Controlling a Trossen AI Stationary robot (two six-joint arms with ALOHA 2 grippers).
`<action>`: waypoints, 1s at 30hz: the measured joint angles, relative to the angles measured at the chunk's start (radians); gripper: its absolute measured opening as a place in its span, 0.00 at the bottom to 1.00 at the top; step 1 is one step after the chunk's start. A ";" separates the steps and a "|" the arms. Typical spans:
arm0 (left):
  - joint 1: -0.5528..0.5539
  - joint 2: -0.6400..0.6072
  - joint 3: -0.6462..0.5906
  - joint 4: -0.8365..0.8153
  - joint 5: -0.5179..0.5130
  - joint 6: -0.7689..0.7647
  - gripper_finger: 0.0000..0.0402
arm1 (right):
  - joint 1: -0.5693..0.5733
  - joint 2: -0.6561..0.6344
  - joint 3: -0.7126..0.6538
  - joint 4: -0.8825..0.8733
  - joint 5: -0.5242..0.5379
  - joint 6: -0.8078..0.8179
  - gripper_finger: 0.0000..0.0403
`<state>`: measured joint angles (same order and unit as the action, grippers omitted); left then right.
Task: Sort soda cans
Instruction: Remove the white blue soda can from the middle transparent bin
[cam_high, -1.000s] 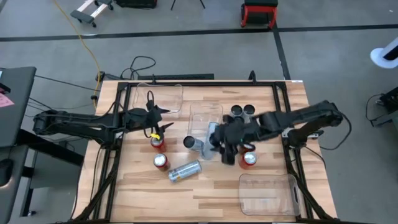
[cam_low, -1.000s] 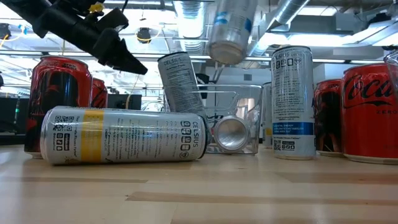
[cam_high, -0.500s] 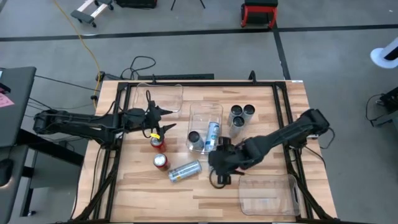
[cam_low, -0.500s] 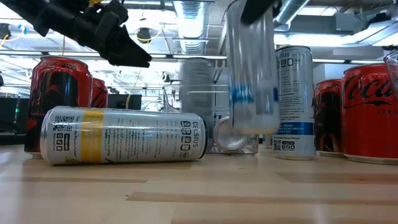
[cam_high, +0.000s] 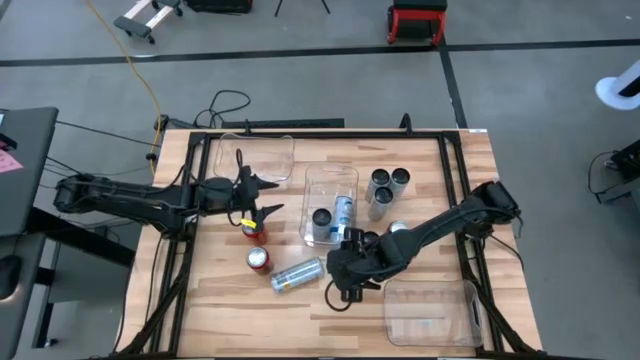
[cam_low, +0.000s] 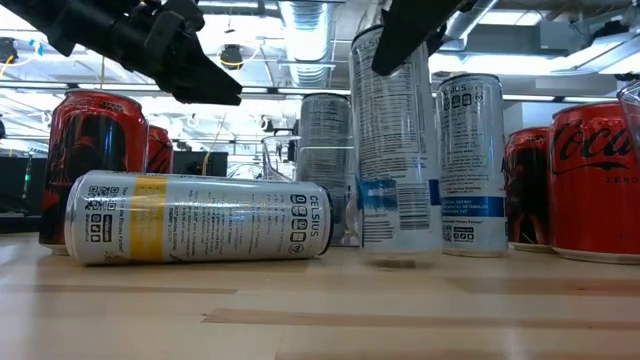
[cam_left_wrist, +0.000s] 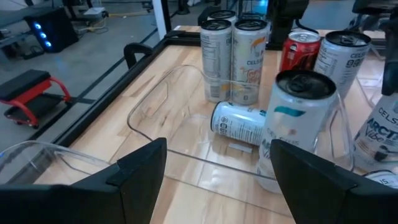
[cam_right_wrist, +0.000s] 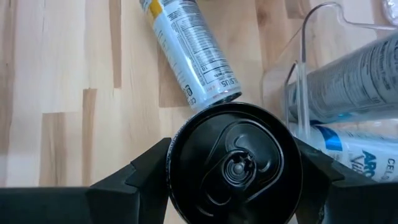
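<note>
My right gripper (cam_high: 350, 268) is shut on a silver soda can with a blue band (cam_low: 395, 150), which it holds upright just over the table. That can is next to a silver can lying on its side (cam_high: 297, 273). In the right wrist view the held can's dark lid (cam_right_wrist: 235, 163) fills the gap between the fingers. My left gripper (cam_high: 258, 196) hangs open above a red can (cam_high: 253, 230), touching nothing. The middle clear bin (cam_high: 318, 178) holds one upright can (cam_high: 320, 220) and one lying can (cam_high: 343, 212). My right gripper pinches the can's upper end between its two fingers, one on each side of the wall just under the rim (cam_right_wrist: 177, 155). The fingers come slanting down from above and from the table's right. The can hangs upright with its base (cam_low: 395, 245) just clear of the wood.
Three cans (cam_high: 385, 185) stand together at the far right of the middle bin. A second red can (cam_high: 258, 260) stands near the lying one. Clear bins sit at the far left (cam_high: 255, 155) and the near right (cam_high: 430, 310). Red cans (cam_low: 590, 180) show at the right of the low view.
My right gripper has come down and moved toward the table's near edge, away from the middle bin, carrying the can. The can was high and tilted. It is now upright and low over the table. A can that leaned in the bin now stands upright.
</note>
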<state>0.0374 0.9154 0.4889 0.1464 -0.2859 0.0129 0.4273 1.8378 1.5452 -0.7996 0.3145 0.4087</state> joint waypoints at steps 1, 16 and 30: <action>-0.001 0.000 0.000 0.000 0.000 0.000 0.70 | 0.002 0.000 0.000 0.003 0.000 0.009 0.62; -0.002 0.000 0.000 -0.002 0.000 0.012 0.70 | 0.023 -0.002 0.000 0.002 0.004 0.038 0.93; -0.002 0.000 0.000 -0.009 0.000 0.011 0.70 | -0.042 -0.178 0.000 0.131 0.002 -0.086 0.95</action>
<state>0.0357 0.9150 0.4889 0.1375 -0.2859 0.0242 0.3851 1.6599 1.5455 -0.6684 0.3164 0.3226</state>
